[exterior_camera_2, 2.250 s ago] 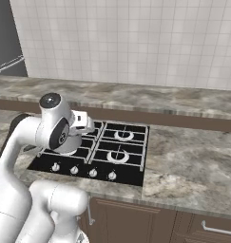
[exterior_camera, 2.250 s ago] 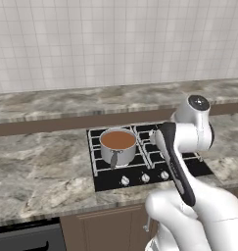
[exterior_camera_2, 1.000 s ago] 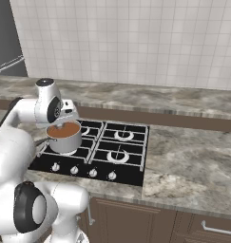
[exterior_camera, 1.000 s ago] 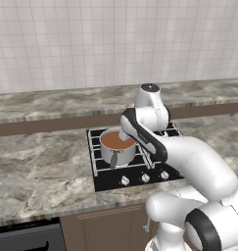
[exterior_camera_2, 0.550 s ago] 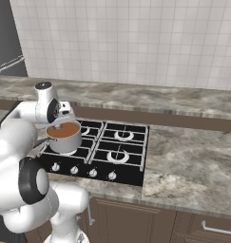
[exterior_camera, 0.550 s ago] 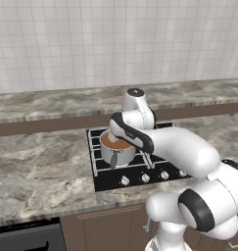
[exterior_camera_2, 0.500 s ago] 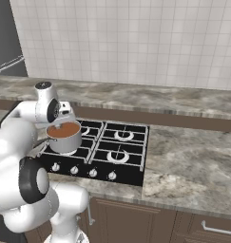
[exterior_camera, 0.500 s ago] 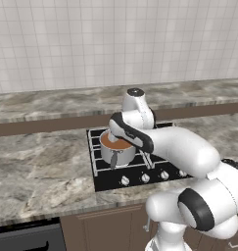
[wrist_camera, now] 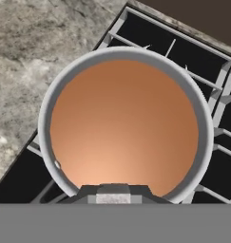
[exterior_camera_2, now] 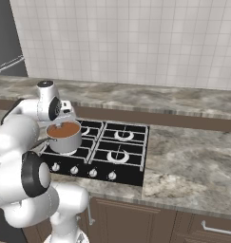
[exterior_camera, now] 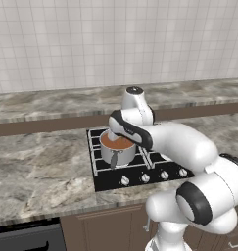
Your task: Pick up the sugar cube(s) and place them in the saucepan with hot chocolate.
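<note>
One saucepan (exterior_camera: 117, 153) stands on the front-left burner of the black hob (exterior_camera: 140, 169), directly below the gripper (wrist_camera: 113, 189). Its short steel handle (exterior_camera: 113, 160) projects toward the hob's front edge. One disc of hot chocolate (wrist_camera: 124, 127) fills the pan; in the hand view the liquid surface is smooth and unbroken beneath the fingertips. The gripper is partly open. Something pale sits between the two dark tips, but whether it is a sugar cube cannot be told. In the left base view the arm's forearm covers the gripper and the far rim of the pan; in the right base view the hand (exterior_camera_2: 65, 112) hangs just above the pan's rear edge. Four burners are counted on the hob, with four control knobs (exterior_camera_2: 82, 171) along its front strip. Marble counter (exterior_camera: 37, 166) surrounds the hob on both sides, well clear of the gripper. Nothing stands between the gripper and the pan.
</note>
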